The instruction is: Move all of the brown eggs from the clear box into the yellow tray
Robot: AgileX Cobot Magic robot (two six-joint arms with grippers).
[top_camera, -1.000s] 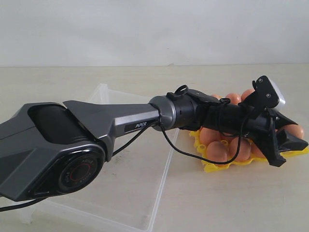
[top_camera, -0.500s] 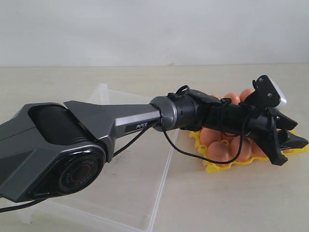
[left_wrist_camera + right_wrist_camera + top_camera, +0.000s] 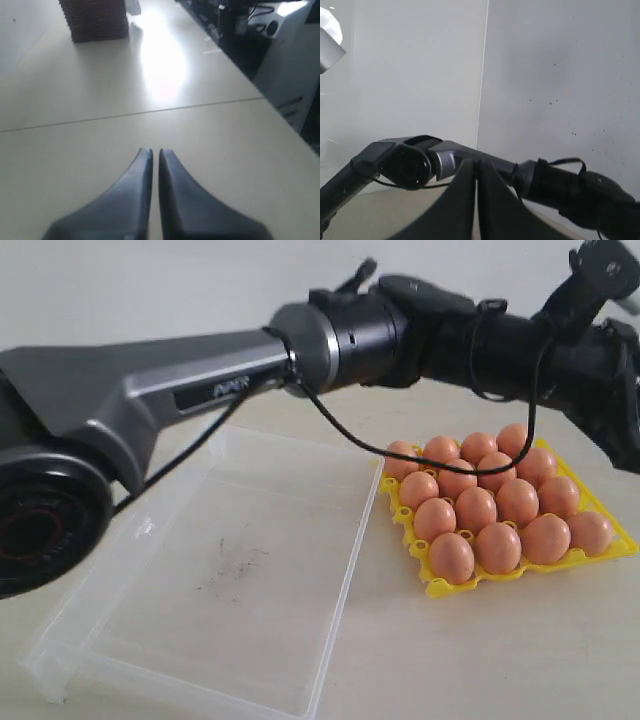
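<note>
A two-armed robot works at a pale tabletop (image 3: 480,660). On it lies a large, shallow, rectangular clear box (image 3: 230,570) of colourless plastic. Only dark scuff marks show on its floor, and no egg is in it. Just beside the box sits a bright yellow tray (image 3: 436,586), an open plastic lattice of cups. The tray holds the smooth, oval brown eggs (image 3: 476,508), orange-tan in tone, set four by four with one to a cup. Every cup seems filled, though the nearer eggs partly hide the far row, so the count is not certain. The robot's grey and black left arm (image 3: 330,340) stretches high across the scene. The box and the tray both lie below it, the tray nearly under its wrist, and the edge of the exterior view cuts off the pincer's tips. The left wrist view shows the left pincer (image 3: 151,156) closed and empty. Its two dark fingers (image 3: 130,190) are pressed tip to tip, with only bare table ahead of them and no egg or tray in front. The right pincer (image 3: 476,167) is likewise closed on nothing. It is raised and aimed toward a white wall (image 3: 560,75), and the left arm crosses beyond its tips. Judging by the bare box and the full tray, the move looks finished, with no egg left to carry.
</note>
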